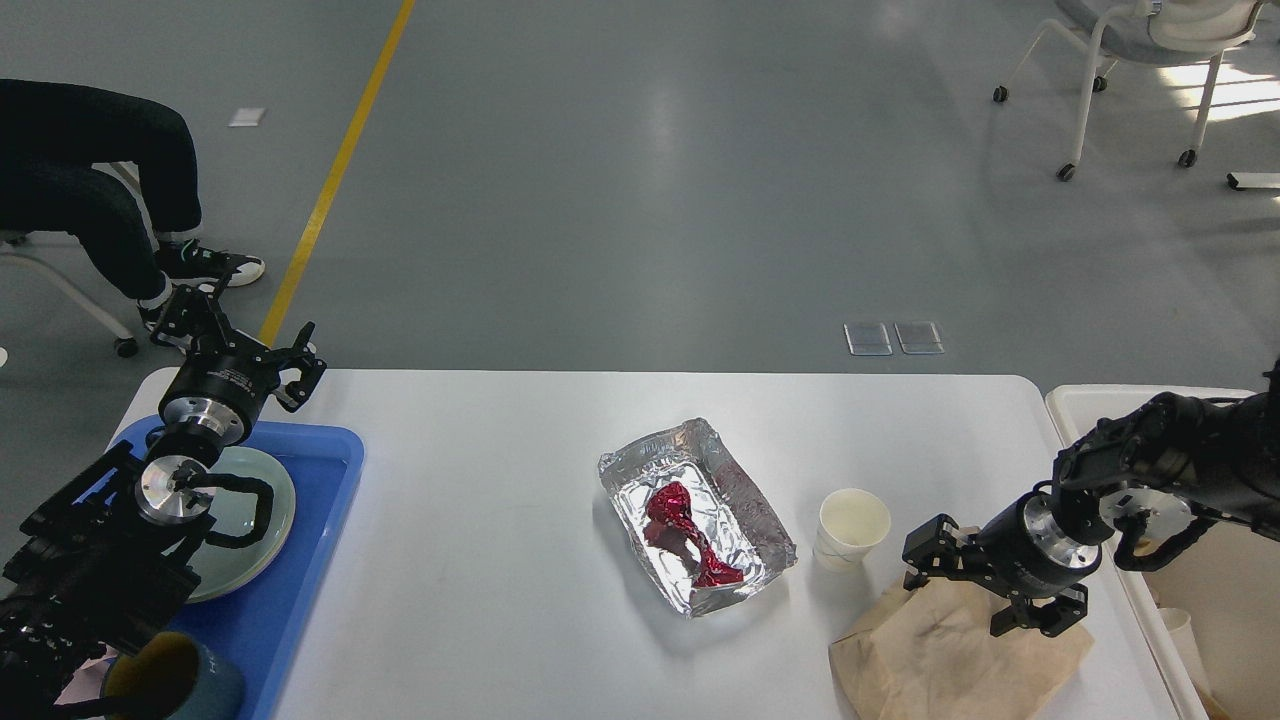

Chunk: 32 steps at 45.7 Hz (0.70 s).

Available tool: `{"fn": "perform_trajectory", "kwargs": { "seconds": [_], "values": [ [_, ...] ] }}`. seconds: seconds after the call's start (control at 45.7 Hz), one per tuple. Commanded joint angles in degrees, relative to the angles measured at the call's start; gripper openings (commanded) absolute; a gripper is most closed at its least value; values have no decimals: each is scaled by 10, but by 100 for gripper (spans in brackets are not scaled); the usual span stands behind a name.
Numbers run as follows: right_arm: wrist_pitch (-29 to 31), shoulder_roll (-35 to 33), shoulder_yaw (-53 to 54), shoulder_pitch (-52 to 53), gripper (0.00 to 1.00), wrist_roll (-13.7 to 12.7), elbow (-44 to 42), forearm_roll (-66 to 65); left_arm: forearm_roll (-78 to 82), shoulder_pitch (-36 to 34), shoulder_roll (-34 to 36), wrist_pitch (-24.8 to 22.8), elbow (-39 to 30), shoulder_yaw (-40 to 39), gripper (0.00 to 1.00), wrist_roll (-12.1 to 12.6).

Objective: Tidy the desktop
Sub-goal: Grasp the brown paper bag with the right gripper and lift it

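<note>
The table (480, 520) runs long side left to right, its near edge cut off. Left end effector (240, 335) spread open; right end effector (915, 560) open over a paper bag (940, 660).

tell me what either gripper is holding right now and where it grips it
Nothing is held. The left gripper is open over the table's far left corner; the right gripper is open above the brown paper bag.

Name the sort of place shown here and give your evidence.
Probably a robot lab or workshop hall: grey floor with a yellow line, wheeled chairs, and a white desktop laid out for tidying.
</note>
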Motion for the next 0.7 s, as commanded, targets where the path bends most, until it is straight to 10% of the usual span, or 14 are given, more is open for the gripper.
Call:
{"fn": "perform_trajectory", "kwargs": {
  "seconds": [0.0,0.219,0.679],
  "values": [
    [-34,1,-2,-10,73,0,3,0,0,0,0,0,0,0,97,0],
    [-49,-2,-21,-10,0,-10,9,2,0,0,0,0,0,0,97,0],
    [-43,-51,-94,121,0,-29,51,1,0,0,0,0,0,0,97,0]
  ]
}}
